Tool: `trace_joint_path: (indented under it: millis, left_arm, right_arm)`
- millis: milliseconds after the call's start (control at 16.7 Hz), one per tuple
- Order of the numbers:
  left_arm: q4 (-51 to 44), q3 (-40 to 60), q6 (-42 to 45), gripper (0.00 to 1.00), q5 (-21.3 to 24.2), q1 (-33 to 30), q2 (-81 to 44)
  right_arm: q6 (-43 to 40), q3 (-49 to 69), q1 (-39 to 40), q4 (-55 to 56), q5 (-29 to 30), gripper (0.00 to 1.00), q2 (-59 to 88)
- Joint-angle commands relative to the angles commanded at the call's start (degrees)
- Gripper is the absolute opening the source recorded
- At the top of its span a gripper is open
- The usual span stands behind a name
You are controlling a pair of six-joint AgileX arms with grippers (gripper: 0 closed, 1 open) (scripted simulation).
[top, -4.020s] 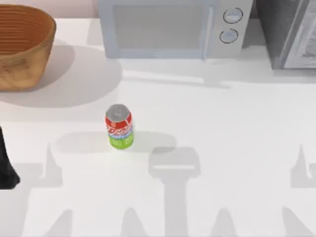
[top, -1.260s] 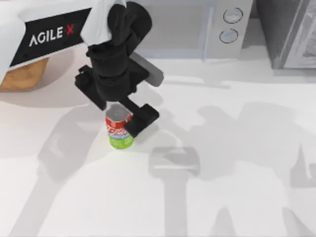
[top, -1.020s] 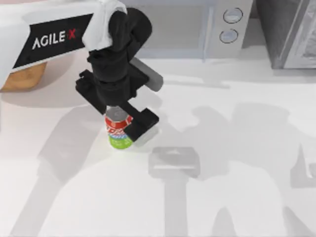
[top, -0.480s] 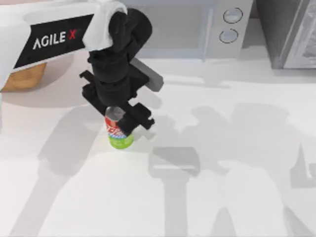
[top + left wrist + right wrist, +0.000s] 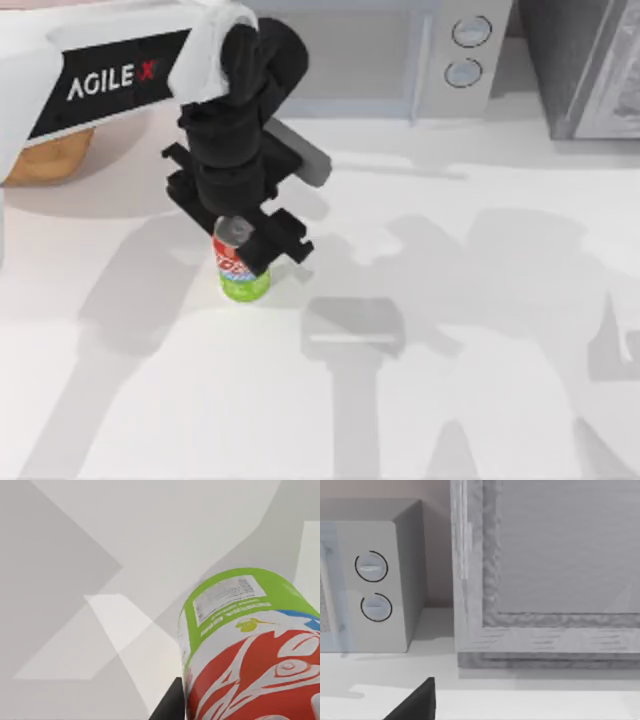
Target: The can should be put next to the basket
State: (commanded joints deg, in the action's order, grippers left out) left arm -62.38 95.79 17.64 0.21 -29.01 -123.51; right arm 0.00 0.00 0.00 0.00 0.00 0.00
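The can (image 5: 245, 285) stands upright on the white table, left of centre, silver top, red band and green base. My left gripper (image 5: 246, 250) reaches down over it from the upper left and is shut on the can's upper part. In the left wrist view the can (image 5: 250, 645) looms close, with one black finger (image 5: 167, 711) against its side. The orange-brown basket (image 5: 45, 160) sits at the far left, mostly hidden under the left arm. A black part of my right gripper (image 5: 417, 702) shows in the right wrist view, facing the back of the table.
A grey microwave (image 5: 440, 60) stands at the back centre, with its two round dials (image 5: 372, 587) seen in the right wrist view. A grey cabinet-like appliance (image 5: 590, 65) fills the back right corner. White table surface (image 5: 450, 350) stretches to the front and right.
The left arm came in from the upper left and lowered over the can. In the last second its fingers closed in on the can. The can stands where it was.
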Motion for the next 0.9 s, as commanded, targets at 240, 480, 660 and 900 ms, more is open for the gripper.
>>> trace_joint_path:
  millis: [240,480,660,900]
  left_arm:
    - [0.00,0.00,0.00,0.00,0.00,0.00,0.00]
    - [-0.51,-0.06,0.49,0.00,0.43,0.77,0.49]
    - [-3.02,0.24,2.99,0.00,2.75,6.14,3.62]
    - [-8.29,1.26,7.43,0.00,6.88,20.07,8.88]
  right_arm:
    - [0.00,0.00,0.00,0.00,0.00,1.00,0.00]
    - [0.00,0.00,0.00,0.00,0.00,1.00,0.00]
    - [0.00,0.00,0.00,0.00,0.00,1.00,0.00]
    - [0.00,0.00,0.00,0.00,0.00,1.00,0.00]
